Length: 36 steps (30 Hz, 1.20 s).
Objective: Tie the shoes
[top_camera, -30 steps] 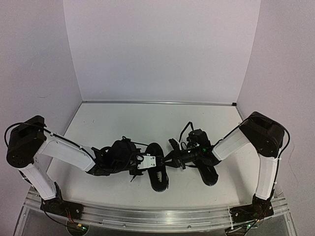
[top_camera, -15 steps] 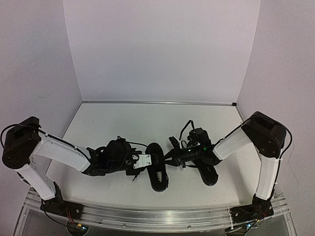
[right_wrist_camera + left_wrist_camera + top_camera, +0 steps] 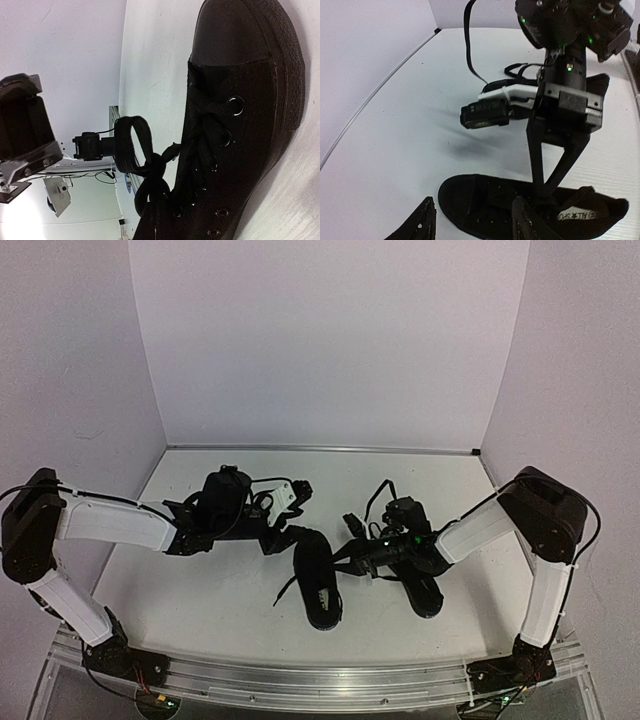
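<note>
1. Left gripper [image 3: 472,222] hangs over the table [image 3: 220,600] with its fingers spread and nothing between them, just beyond the left shoe [image 3: 318,585].
2. Right gripper [image 3: 543,192] is closed, its tips down at that shoe's opening, near the white label [image 3: 577,216]; whether it pinches a lace I cannot tell.
3. Both shoes lie side by side near the table's front, with the right shoe [image 3: 425,592] partly under the right wrist.
4. Seen from the right wrist, one shoe's lace [image 3: 125,145] stands in a loop above a knot.
</note>
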Motion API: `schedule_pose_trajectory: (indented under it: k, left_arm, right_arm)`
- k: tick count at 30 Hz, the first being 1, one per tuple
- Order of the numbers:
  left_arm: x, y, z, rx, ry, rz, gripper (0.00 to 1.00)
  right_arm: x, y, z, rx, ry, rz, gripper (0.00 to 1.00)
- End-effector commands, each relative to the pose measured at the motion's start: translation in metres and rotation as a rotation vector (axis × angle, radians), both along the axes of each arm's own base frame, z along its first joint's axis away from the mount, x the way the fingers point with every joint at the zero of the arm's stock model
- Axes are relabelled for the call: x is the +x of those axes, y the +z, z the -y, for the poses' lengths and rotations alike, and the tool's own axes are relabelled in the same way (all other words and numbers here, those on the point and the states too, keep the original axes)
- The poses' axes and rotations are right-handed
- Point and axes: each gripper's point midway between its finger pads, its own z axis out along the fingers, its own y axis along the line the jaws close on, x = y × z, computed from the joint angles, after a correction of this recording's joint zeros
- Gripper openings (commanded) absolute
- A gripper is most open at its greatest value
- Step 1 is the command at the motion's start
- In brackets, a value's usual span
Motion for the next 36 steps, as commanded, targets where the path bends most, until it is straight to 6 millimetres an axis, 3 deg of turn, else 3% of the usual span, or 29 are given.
schedule_pose_trajectory:
  k: [1, 9, 25, 36]
  left_arm:
    - [-0.007, 0.013, 0.016, -0.111, -0.082, -0.204, 0.52]
    - [-0.001, -0.004, 0.030, -0.101, -0.095, -0.368, 0.55]
    - [0.000, -0.026, 0.045, -0.092, -0.120, -0.480, 0.59]
    - [0.001, -0.036, 0.049, -0.082, -0.121, -0.511, 0.53]
  right_arm:
    - [0.001, 0.024, -0.003, 0.032, 0.020, 0.073, 0.00]
    - [-0.003, 0.027, -0.004, 0.023, 0.032, 0.089, 0.00]
    - [-0.004, 0.032, -0.008, 0.026, 0.036, 0.100, 0.00]
    - [-0.005, 0.036, -0.014, 0.033, 0.041, 0.102, 0.00]
